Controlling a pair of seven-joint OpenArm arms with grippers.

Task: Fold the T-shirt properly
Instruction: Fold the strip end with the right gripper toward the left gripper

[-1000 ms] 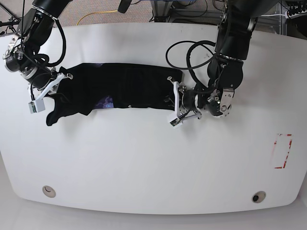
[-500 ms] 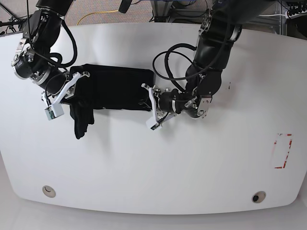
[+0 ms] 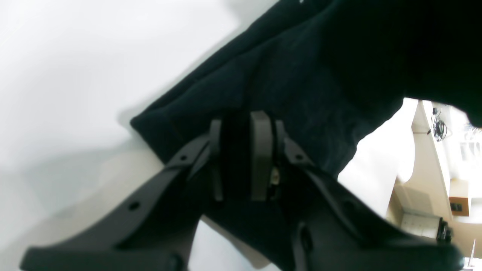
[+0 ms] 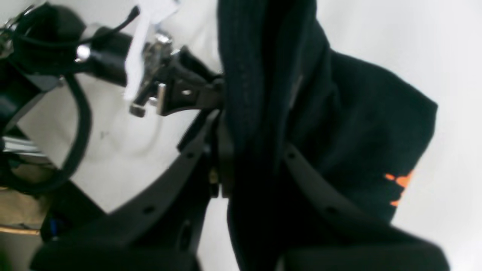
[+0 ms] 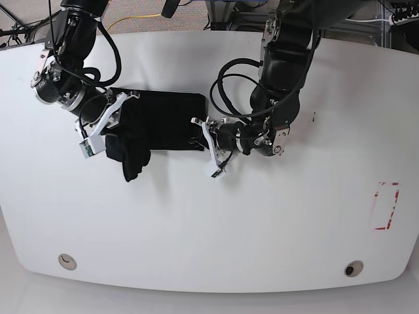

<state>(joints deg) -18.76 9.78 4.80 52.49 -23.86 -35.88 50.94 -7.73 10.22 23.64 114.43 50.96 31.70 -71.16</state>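
The black T-shirt (image 5: 167, 118) lies bunched into a short band at the back left of the white table (image 5: 216, 222), with one end drooping (image 5: 131, 165) toward the front. My right gripper (image 5: 116, 124) is shut on the shirt's left end. In the right wrist view the cloth (image 4: 357, 124) fills the jaws of the right gripper (image 4: 252, 158), and an orange print (image 4: 399, 182) shows. My left gripper (image 5: 198, 136) is shut on the right end. In the left wrist view the left gripper (image 3: 237, 158) pinches a fold of the dark cloth (image 3: 301, 75).
A red-outlined rectangle (image 5: 385, 206) is marked on the table at the right. Two round fittings (image 5: 66, 261) (image 5: 353, 269) sit near the front edge. Black cables (image 5: 226, 85) loop off the left arm, and a yellow cable (image 5: 131, 19) lies behind the table.
Both grippers have moved toward each other, each holding its end. The shirt's span has shortened from a long band to a compact bundle, and the drooping end has shifted right.
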